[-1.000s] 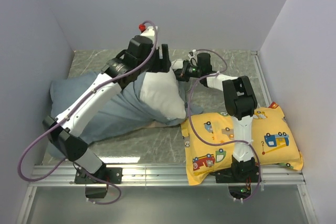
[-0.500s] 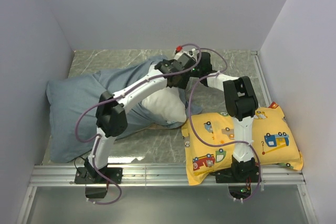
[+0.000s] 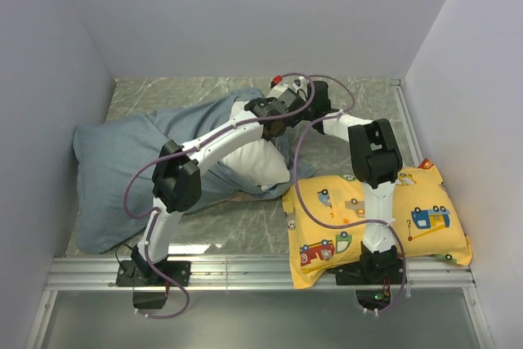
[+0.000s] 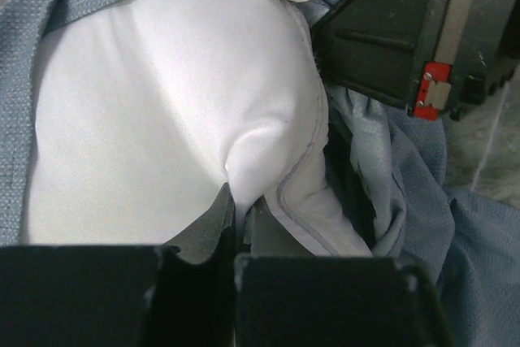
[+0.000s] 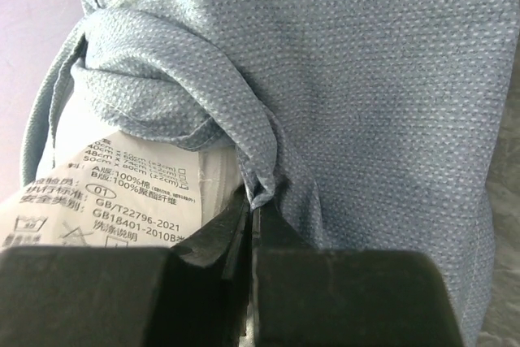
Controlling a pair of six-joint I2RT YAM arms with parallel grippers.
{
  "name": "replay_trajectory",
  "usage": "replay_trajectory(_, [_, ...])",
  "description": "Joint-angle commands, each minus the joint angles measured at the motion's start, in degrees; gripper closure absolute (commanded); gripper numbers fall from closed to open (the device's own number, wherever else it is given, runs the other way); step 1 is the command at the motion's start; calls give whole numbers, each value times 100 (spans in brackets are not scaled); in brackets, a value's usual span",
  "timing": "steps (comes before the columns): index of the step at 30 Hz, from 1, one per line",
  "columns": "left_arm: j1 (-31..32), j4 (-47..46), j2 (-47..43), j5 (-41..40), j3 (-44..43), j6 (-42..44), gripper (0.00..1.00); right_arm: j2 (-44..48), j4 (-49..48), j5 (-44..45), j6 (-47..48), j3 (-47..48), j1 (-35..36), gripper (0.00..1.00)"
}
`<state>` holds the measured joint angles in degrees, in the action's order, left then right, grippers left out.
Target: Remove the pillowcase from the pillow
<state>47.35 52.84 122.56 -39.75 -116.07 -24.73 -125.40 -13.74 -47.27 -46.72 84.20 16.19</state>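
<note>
The blue pillowcase (image 3: 114, 161) lies across the left of the table, and the white pillow (image 3: 255, 157) bulges out of its open right end. My left gripper (image 3: 278, 118) reaches over that bare end. In the left wrist view it (image 4: 241, 205) is shut on a pinch of the white pillow (image 4: 162, 119) beside its seam. My right gripper (image 3: 308, 112) sits just to the right of it. The right wrist view shows it (image 5: 256, 198) shut on a fold of the pillowcase (image 5: 366, 79) edge, next to the pillow's printed label tag (image 5: 106, 193).
A yellow cartoon-vehicle pillow (image 3: 384, 218) lies at the near right under the right arm. Grey walls close in the left, back and right. Marble tabletop (image 3: 245, 230) shows between the two pillows. The right gripper's body (image 4: 390, 46) is close in front of the left wrist.
The left arm came down from above the pillow's bare end, and its jaws went from open to shut on the white fabric. The right gripper held its grip.
</note>
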Motion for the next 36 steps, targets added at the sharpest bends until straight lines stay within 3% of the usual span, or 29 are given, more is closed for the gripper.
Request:
replay_trajectory(1, [-33, -133, -731, 272, -275, 362, 100, 473, 178, 50, 234, 281, -54, 100])
replay_trajectory(6, [63, -230, -1681, 1897, -92, 724, 100, 254, 231, 173, -108, 780, -264, 100])
replay_trajectory(12, [151, -687, -2991, 3470, 1007, 987, 100, 87, -190, 446, -827, 1220, -335, 100])
replay_trajectory(15, [151, -775, -3422, 3815, 1297, 1040, 100, -54, -595, 534, -1268, 1440, -327, 100])
replay_trajectory(21, [152, -1449, -4310, 4203, 1561, 1172, 100, -616, 71, 806, -1079, 2300, -213, 100])
replay_trajectory(23, [151, -1819, -4670, 4020, 1683, 1260, 100, -826, 807, 1008, -709, 2556, -55, 99])
replay_trajectory(29, [143, -3199, -4909, 3107, 1650, 1436, 100, -1048, 890, 772, -470, 2645, 139, 96])
replay_trajectory(33, [125, -3718, -4348, 1046, 1333, 1471, 100, -592, 662, 639, -260, 2119, 210, 91])
replay_trajectory(36, [-164, -3633, -3584, 312, 807, 1096, 100, -21, 565, 640, -14, 1565, 183, 82])
